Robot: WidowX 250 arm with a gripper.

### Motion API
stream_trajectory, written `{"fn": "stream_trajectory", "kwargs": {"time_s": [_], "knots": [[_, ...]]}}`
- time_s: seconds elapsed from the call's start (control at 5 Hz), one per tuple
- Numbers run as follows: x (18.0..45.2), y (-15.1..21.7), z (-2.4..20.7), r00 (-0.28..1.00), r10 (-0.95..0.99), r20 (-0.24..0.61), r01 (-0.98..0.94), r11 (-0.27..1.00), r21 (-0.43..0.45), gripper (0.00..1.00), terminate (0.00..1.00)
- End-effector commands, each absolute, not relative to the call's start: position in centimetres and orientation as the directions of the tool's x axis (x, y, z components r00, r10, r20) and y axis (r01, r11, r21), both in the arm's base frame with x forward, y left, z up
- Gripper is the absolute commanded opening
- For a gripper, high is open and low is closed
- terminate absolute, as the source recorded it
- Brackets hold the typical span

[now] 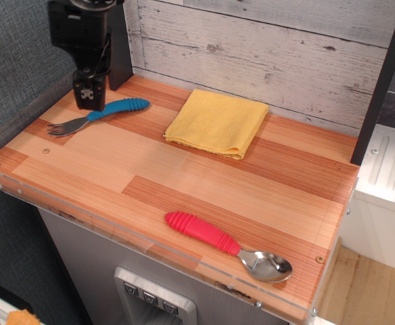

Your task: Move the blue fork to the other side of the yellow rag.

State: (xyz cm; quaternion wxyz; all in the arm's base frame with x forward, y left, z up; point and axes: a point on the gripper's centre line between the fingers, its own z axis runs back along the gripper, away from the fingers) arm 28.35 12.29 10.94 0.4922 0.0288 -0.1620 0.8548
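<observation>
The blue fork [113,109] lies flat on the wooden table, left of the yellow rag [217,122], with its silver tines [60,127] pointing to the front left. My gripper [89,95] hangs above the table at the far left, over the fork's neck and apart from it. I see its fingers side-on; it holds nothing. The yellow rag lies folded and flat near the back wall.
A red-handled silver spoon [226,244] lies near the table's front edge on the right. The plank wall [265,47] runs along the back. A dark post [380,81] stands at the right, and a clear rim [21,193] edges the table's front left.
</observation>
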Motion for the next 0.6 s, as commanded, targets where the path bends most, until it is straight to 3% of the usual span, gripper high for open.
{"fn": "stream_trajectory", "kwargs": {"time_s": [0.0, 0.2, 0.4], "knots": [[25.2, 8.7, 12.6, -0.479, 0.857, 0.191, -0.857, -0.409, -0.314, 1.00, 0.00], [25.2, 6.0, 12.1, -0.469, 0.867, 0.170, -0.858, -0.402, -0.320, 1.00, 0.00], [24.5, 3.9, 11.6, -0.446, 0.882, 0.154, -0.867, -0.383, -0.318, 1.00, 1.00]]}}
